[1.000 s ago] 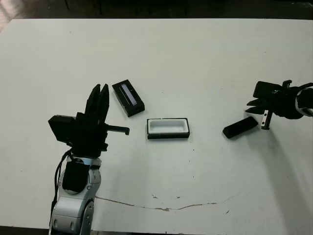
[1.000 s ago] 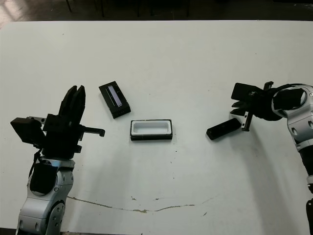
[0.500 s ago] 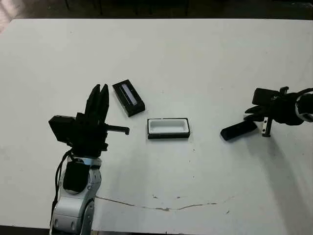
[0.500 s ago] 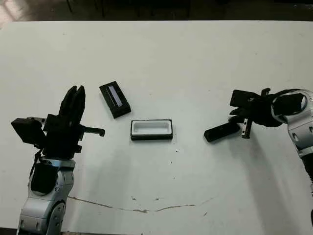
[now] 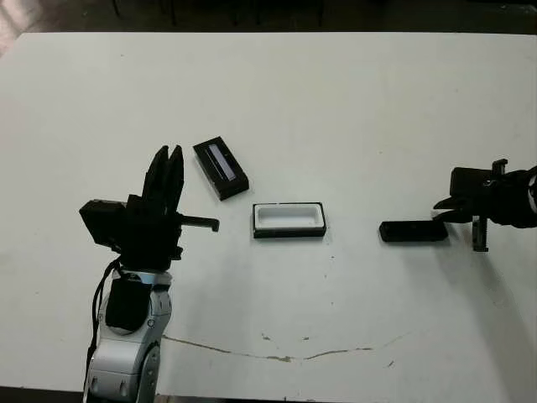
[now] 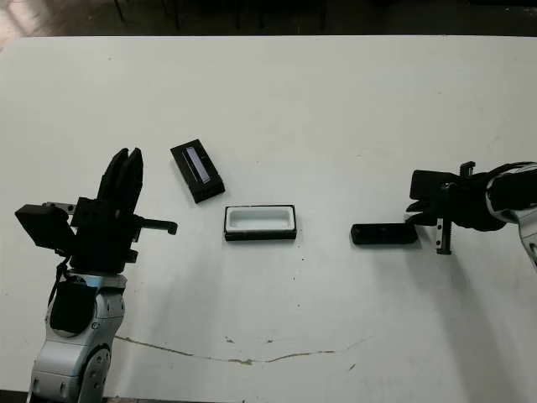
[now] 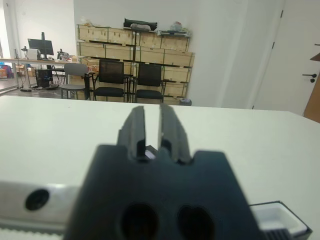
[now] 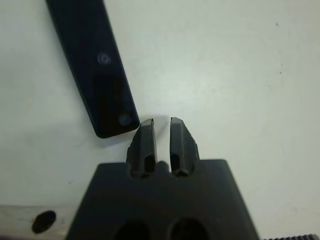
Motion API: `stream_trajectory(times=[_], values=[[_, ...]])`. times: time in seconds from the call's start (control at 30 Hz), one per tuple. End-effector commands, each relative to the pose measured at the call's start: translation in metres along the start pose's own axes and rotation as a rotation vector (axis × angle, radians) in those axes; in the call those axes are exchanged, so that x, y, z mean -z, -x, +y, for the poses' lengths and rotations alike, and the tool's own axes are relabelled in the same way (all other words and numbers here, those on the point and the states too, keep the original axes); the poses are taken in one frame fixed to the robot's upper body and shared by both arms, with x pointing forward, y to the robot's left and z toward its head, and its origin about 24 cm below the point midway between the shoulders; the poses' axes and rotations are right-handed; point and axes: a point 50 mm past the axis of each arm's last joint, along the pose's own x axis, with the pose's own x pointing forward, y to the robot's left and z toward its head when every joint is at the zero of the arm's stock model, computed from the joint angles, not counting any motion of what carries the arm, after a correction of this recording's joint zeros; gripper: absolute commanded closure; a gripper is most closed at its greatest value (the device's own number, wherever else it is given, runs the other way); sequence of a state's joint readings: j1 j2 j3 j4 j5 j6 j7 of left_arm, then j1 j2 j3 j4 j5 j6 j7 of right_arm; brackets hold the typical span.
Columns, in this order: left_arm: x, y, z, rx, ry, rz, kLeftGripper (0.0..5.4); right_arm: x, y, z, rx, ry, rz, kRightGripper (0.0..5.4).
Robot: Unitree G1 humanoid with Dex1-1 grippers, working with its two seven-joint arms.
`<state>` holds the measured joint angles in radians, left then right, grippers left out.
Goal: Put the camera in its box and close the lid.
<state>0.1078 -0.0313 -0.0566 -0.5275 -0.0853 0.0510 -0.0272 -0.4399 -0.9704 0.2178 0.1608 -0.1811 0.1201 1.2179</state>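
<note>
The camera (image 5: pixel 413 232) is a black bar lying flat on the white table, right of centre, its long side running left to right. My right gripper (image 5: pixel 440 211) is at the camera's right end; in the right wrist view its shut fingertips (image 8: pixel 161 122) are just beside the camera's end (image 8: pixel 95 75), gripping nothing. The box (image 5: pixel 289 220) lies open in the middle, white lining up and nothing inside. The lid (image 5: pixel 221 167), black with a pale strip, lies to the box's far left. My left gripper (image 5: pixel 168 153) is held up at the left, shut and empty, pointing away over the table.
A thin crack line (image 5: pixel 277 357) runs along the table (image 5: pixel 336 101) near its front edge. In the left wrist view, chairs (image 7: pixel 122 80) and wooden crates (image 7: pixel 135 45) stand beyond the table's far edge.
The camera has turned from slanted to lying level and sits slightly nearer the front. My right gripper has shifted right and toward the front, at the camera's right end. The left arm barely moved.
</note>
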Motion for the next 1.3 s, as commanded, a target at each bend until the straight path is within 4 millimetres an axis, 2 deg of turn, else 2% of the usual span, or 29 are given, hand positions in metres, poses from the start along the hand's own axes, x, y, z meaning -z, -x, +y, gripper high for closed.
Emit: stream_trajectory(times=[0.03,0.4,0.7,1.0,1.3], values=[[0.005,0.003,0.003,-0.007,0.001,0.028,5.36,0.004,0.002,0.009,-0.036,-0.01,0.004,5.4],[0.006,0.005,-0.001,-0.013,0.017,0.037,5.36,-0.01,0.005,0.03,-0.064,-0.019,-0.099,5.4],[0.006,0.005,-0.001,-0.009,0.011,0.037,5.36,-0.029,0.007,0.049,-0.085,-0.036,-0.065,5.4],[0.007,0.005,-0.001,-0.007,0.016,0.035,5.36,-0.038,0.017,0.056,-0.071,-0.019,-0.036,5.4],[0.007,0.006,0.0,-0.01,0.008,0.038,5.36,-0.025,0.011,0.062,0.51,-0.108,-0.077,5.4]])
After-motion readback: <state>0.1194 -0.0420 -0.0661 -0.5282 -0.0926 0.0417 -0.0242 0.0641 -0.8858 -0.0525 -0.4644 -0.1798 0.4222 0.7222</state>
